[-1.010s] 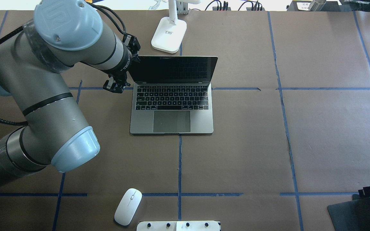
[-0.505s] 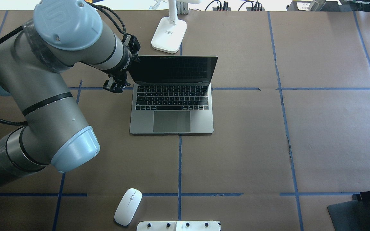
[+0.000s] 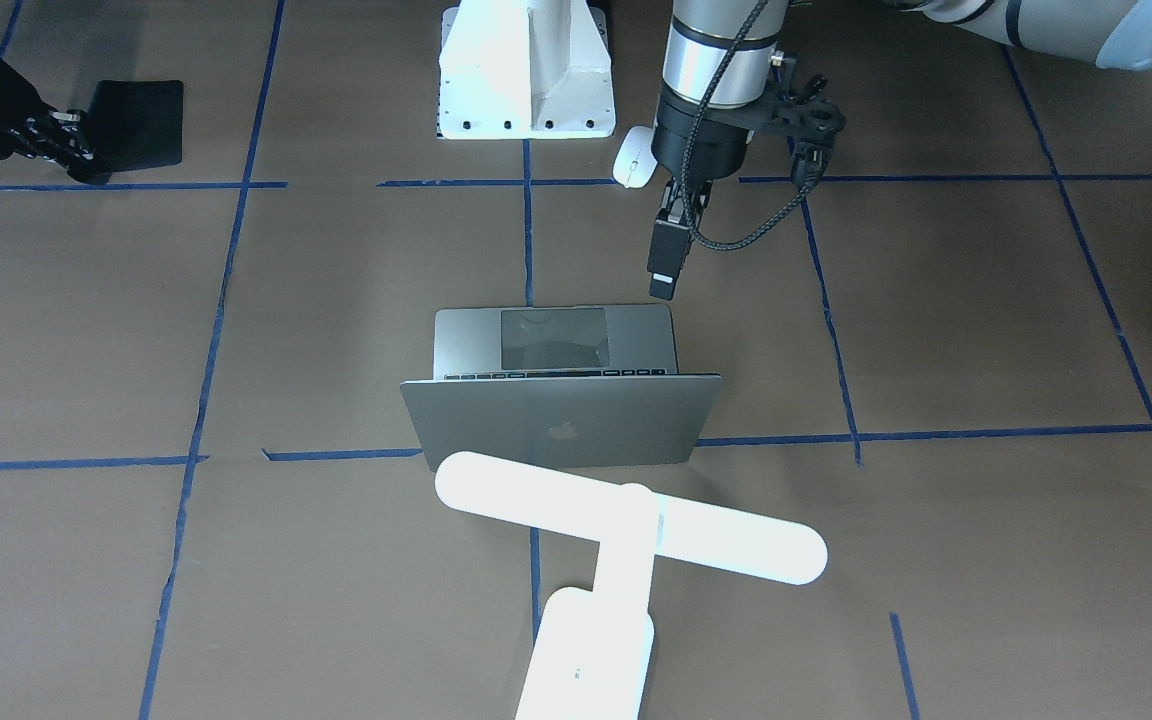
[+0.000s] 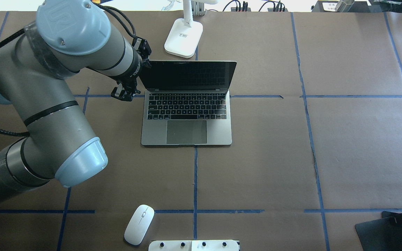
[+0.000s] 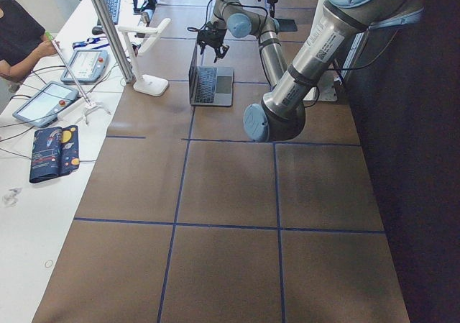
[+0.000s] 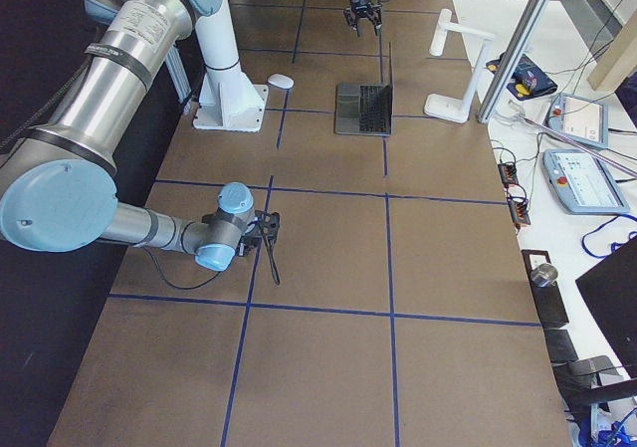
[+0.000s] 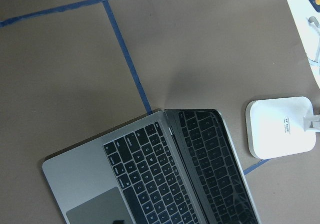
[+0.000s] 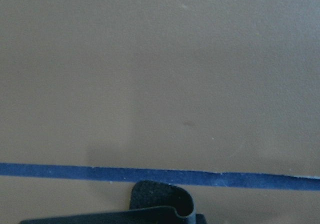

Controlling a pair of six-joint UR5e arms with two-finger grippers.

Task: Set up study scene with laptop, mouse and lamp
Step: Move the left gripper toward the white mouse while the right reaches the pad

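The laptop stands open, the left hand pointing down from high above its left side, fingers parted.

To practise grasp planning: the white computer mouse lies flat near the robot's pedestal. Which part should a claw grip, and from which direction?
Grip the mouse across its narrow width, midway along, coming straight down from above. It lies flat, a low oval, so its two long sides give opposing faces, both clear. The pedestal base crowds one end, so a lengthwise grip looks worse.
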